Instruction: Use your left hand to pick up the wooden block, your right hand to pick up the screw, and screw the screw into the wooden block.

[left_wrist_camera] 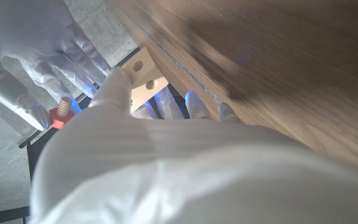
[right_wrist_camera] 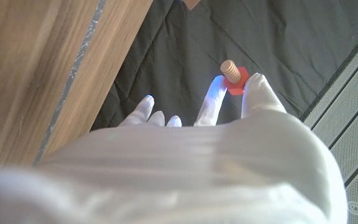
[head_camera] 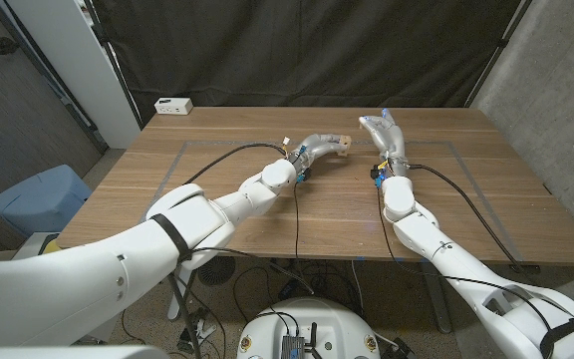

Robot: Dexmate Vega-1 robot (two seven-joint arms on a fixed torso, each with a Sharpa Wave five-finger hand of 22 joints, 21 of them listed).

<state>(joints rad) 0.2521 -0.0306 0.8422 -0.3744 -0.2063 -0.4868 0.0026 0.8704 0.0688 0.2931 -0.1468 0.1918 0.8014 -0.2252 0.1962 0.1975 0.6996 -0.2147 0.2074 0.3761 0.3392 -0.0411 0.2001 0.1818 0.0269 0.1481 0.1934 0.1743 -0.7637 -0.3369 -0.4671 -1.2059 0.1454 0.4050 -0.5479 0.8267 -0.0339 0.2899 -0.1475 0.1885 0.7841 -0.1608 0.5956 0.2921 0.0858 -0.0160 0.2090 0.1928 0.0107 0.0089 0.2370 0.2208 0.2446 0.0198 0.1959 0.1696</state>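
Above the far middle of the wooden bench [head_camera: 267,214], the robot's left hand [head_camera: 319,146] grips the wooden block [head_camera: 344,147] at its fingertips, the pale block jutting out toward the right hand [head_camera: 382,133]. In the left wrist view the wooden block [left_wrist_camera: 143,79] shows two round holes on its face, fingers [left_wrist_camera: 118,87] closed along its edge. The right hand pinches the screw [right_wrist_camera: 234,76], its red hexagonal head caught between two fingertips [right_wrist_camera: 257,87] and its tan threaded shank pointing away from the hand. The screw [left_wrist_camera: 61,112] sits just beside the block, apart from it, both held clear of the bench. A white box [head_camera: 173,105] rests at the far left corner, well away from both hands.
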